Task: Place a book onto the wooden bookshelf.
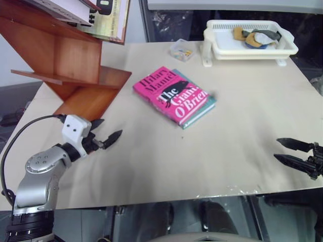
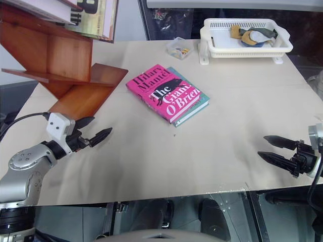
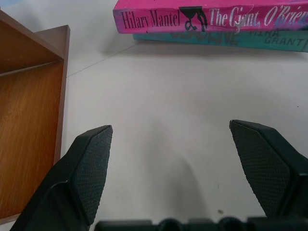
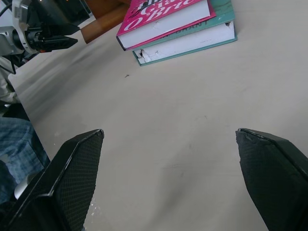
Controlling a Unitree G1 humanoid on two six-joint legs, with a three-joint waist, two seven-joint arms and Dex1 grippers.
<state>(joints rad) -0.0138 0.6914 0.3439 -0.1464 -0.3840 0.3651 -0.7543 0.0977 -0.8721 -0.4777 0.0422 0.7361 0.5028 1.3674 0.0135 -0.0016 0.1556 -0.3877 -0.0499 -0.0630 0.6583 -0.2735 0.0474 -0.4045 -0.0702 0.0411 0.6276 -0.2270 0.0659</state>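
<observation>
You have in front of you a wide beige tabletop (image 1: 242, 136) that carries everything. At its far left corner stands the reddish-brown wooden bookshelf (image 1: 65, 65), made of flat tilted boards which meet at angles; some pale books (image 1: 101, 17) already lean in its upper part. At the far right side sits a white plastic basket tray (image 1: 250, 43) with a few small items inside, too small for you to identify. Just beside the tray, to its left, there is a small clear plastic box (image 1: 180, 50).

Near the middle of the tabletop lies the bright pink paperback book (image 1: 169, 93) with white and black lettering. It lies flat, cover up, directly on top of a teal-green book (image 1: 202, 112), whose edge shows along the right and near sides. The book is near the bookshelf but apart from it, with bare tabletop between them.

Your left tool (image 1: 105, 132) hovers low over the near left part of the tabletop, just beside the lowest board of the bookshelf. Its two black fingers stand wide apart and hold nothing, and they point toward the pink book. Your right tool (image 2: 275, 150) is at the near right edge, well apart from the book. Its fingers are also spread wide and empty.
</observation>
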